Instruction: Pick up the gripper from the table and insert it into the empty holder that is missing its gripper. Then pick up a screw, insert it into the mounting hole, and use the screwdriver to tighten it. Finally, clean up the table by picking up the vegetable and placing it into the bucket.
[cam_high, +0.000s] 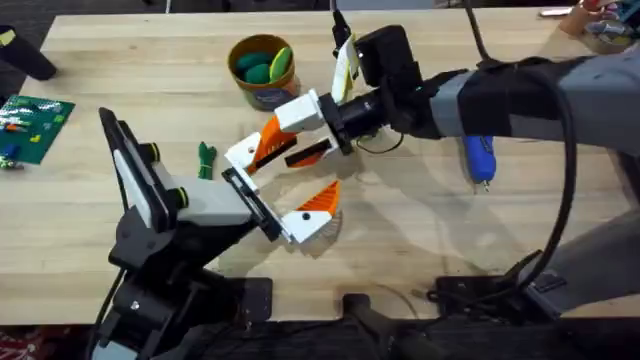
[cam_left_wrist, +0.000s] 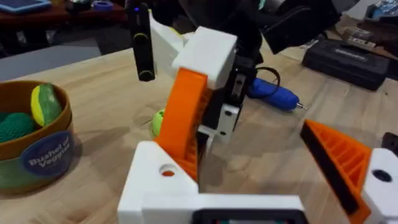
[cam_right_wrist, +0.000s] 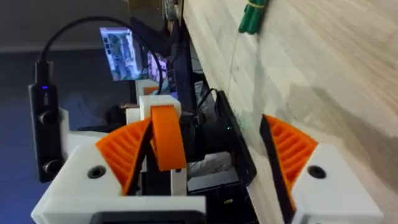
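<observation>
The left gripper (cam_high: 268, 210), fingers spread wide, meets the right gripper (cam_high: 262, 150), whose fingers are also spread open. Beyond this meeting point lies the screwdriver (cam_high: 480, 158); beside it the vegetable (cam_high: 206, 158), the bucket (cam_high: 262, 92) nearby.

— What sort of place is this?
— A robotics lab or workshop: a wooden workbench (cam_high: 150, 70) carries a green circuit board (cam_high: 35, 125), and a black tool case (cam_left_wrist: 345, 57) lies at its edge.
— Anything else?
— A lit monitor (cam_right_wrist: 127, 53) glows beyond the bench.
</observation>
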